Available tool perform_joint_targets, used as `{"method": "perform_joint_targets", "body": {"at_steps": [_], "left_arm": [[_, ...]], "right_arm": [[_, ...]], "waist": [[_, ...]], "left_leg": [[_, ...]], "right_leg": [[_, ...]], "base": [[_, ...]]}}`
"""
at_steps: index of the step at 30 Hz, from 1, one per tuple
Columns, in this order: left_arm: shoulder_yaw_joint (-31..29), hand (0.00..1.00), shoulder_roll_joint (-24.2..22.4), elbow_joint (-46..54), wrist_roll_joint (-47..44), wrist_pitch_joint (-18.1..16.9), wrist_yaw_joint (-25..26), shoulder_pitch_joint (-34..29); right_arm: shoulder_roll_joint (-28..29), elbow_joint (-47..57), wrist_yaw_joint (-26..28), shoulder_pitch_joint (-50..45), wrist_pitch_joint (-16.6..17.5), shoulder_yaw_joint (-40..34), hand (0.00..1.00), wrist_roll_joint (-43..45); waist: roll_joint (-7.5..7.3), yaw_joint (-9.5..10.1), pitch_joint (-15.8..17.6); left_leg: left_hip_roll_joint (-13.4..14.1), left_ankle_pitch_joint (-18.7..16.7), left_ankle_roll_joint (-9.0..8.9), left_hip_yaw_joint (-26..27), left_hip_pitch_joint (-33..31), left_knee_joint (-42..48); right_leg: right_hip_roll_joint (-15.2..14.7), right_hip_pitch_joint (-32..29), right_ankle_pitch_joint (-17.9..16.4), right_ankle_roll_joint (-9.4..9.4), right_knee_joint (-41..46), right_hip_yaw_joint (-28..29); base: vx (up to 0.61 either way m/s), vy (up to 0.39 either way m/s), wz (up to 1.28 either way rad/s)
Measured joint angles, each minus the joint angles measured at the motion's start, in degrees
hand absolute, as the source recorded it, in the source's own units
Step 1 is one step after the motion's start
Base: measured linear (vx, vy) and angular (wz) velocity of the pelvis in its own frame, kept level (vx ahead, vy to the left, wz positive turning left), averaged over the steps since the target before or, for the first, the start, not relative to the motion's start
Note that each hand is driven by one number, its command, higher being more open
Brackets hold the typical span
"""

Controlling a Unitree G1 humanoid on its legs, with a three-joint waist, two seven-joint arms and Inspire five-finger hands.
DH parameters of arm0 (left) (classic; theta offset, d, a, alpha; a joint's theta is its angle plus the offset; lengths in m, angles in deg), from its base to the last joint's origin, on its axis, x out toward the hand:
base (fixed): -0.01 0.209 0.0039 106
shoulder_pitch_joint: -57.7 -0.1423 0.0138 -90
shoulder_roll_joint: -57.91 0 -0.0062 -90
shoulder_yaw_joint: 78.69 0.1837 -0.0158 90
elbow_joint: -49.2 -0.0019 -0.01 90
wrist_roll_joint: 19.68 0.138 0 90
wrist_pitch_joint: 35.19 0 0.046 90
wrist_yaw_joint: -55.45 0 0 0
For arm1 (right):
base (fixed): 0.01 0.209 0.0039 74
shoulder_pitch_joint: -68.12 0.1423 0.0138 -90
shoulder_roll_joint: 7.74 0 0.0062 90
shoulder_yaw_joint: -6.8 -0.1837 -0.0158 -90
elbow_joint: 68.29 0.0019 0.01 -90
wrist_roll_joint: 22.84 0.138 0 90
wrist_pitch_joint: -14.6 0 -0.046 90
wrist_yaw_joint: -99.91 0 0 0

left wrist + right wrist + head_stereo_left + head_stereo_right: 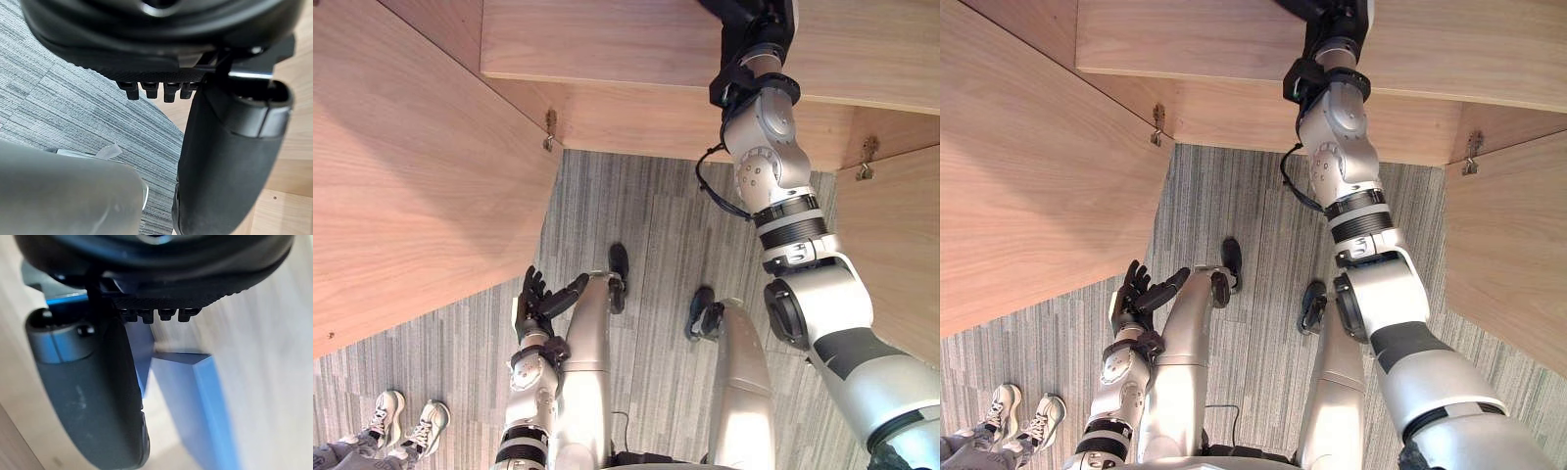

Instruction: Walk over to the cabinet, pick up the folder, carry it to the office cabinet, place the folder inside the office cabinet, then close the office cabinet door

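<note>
The blue folder [195, 401] lies on the pale wood of the cabinet shelf [607, 49], seen in the right wrist view just past my right hand [93, 396]. That hand's thumb runs alongside the folder's edge and its fingers look straight, so it is open. From the head, my right arm stretches up to the shelf, with the right hand [749, 20] at the top edge of the picture. My left hand [536, 299] hangs low by my side, open and holding nothing.
The cabinet's left door [411, 176] stands wide open on my left, and the right door [901, 245] is open on my right. Grey striped carpet [646, 225] lies between them. A person's white shoes [406, 421] stand at the lower left.
</note>
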Motion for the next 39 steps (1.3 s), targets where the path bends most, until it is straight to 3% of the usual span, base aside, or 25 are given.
{"method": "perform_joint_targets", "body": {"at_steps": [10, 19, 26, 39], "left_arm": [[0.08, 1.0, 1.39, -3.6, -0.05, -0.78, -0.65, 0.53], [0.01, 1.0, 1.79, -6.55, -0.95, -0.67, -1.26, 1.45], [-0.03, 1.0, 1.93, -7.2, -1.38, -0.36, -1.65, 1.82], [-1.36, 1.0, 1.85, -7.23, -1.69, -0.22, 0.94, 3.41]], "right_arm": [[-9.16, -6.08, 2.68, -1.37, -2.02, 3.92, 0.0, -22.69], [-13.51, -6.41, 2.89, -2.58, -3.98, 2.71, 0.0, -24.27], [-12.86, -6.48, 3.67, -2.02, -4.54, 2.2, 0.0, -25.66], [-6.05, -12.49, -3.8, 4.28, -7.48, 0.8, 0.0, -40.91]], "waist": [[-0.13, -1.27, -0.32], [-0.49, -1.34, -0.51], [-0.49, -1.1, -0.51], [-0.49, -1.72, -0.51]], "left_leg": [[0.06, 0.06, 0.09, 0.71, 2.41, -2.65], [0.63, 0.1, 0.17, 2.5, 4.36, -5.04], [1.11, 0.09, 0.18, 3.34, 4.68, -5.49], [1.29, 0.15, 0.25, 2.6, 2.42, -4.75]], "right_leg": [[0.04, 2.93, 0.49, 0.46, -3.52, -0.61], [-0.06, 5.0, 1.7, 0.84, -7.11, -1.1], [-0.17, 5.46, 1.76, 0.79, -7.83, -1.56], [-0.17, 3.5, 1.78, 0.79, -6.93, -2.69]], "base": [[0.0, -0.012, 0.01], [0.01, -0.023, -0.03], [-0.03, -0.038, 0.01], [-0.04, -0.039, 0.0]]}}
